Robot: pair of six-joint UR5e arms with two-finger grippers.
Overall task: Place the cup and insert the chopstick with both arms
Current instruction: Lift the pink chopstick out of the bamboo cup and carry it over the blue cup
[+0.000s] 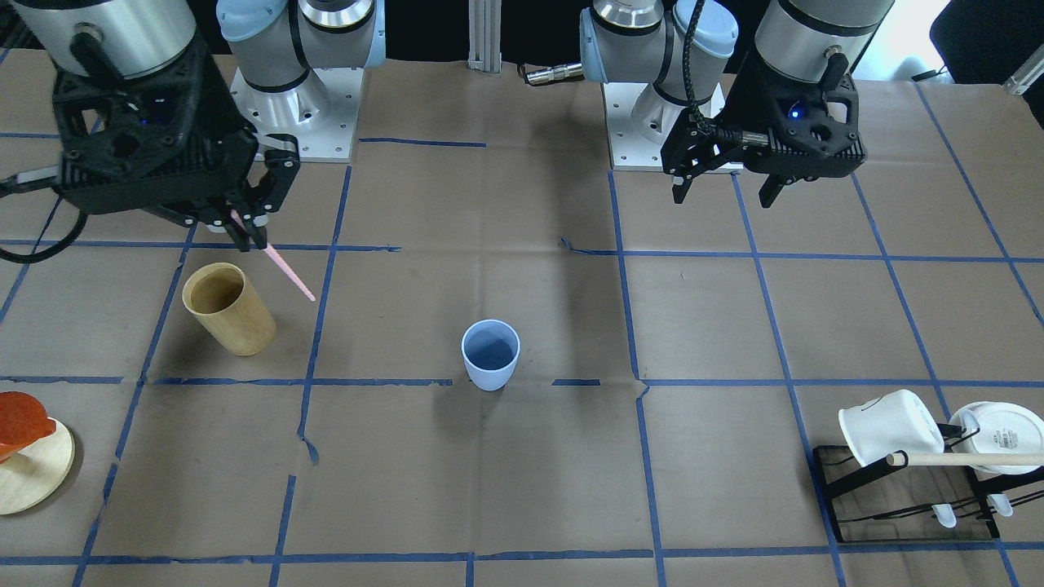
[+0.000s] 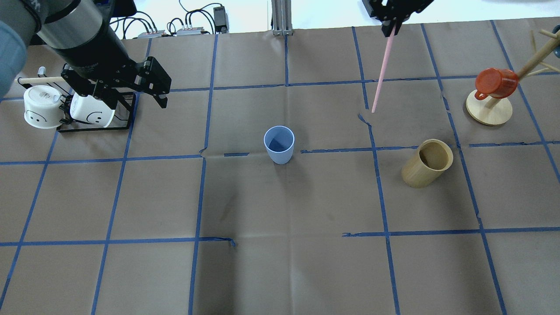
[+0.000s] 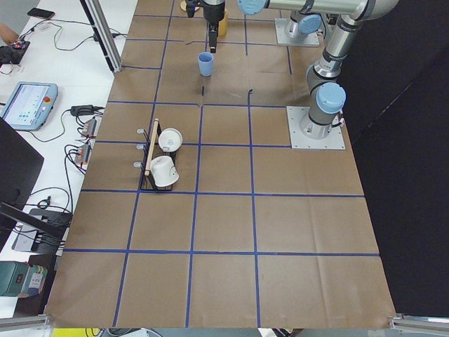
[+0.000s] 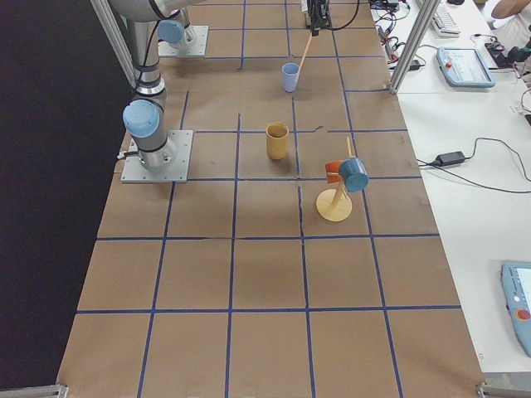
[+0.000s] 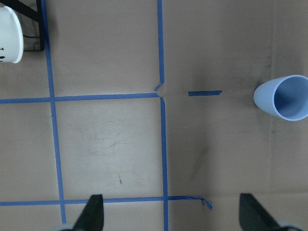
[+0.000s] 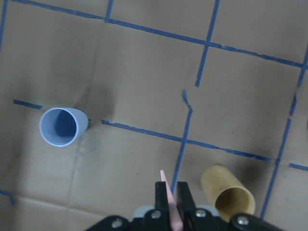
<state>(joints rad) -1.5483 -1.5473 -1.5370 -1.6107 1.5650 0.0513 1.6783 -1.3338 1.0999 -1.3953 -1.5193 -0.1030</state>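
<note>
Two grippers are shown raised above the table (image 1: pixel 522 489), which is covered in brown paper with a blue tape grid. The right gripper (image 1: pixel 247 232) is closed narrowly on the upper end of the chopstick (image 1: pixel 287 273), which slants downward with its free tip in the air. Near that tip a tan wooden cylinder (image 1: pixel 230 310) is stood upright. The cup (image 1: pixel 490 352) is stood upright and empty near the table's middle, well apart from both grippers, with bare paper around it. The left gripper (image 1: pixel 722 196) is spread wide, with nothing held. Near it a black rack (image 1: pixel 905 497) with two white mugs (image 1: pixel 889 428) is seen. A red mug (image 2: pixel 496 82) on a wooden stand (image 2: pixel 489 111) is shown whole from overhead but cut off in the front view. A blue mug (image 4: pixel 354 174) on that stand is shown clearly from the table's right end.
</note>
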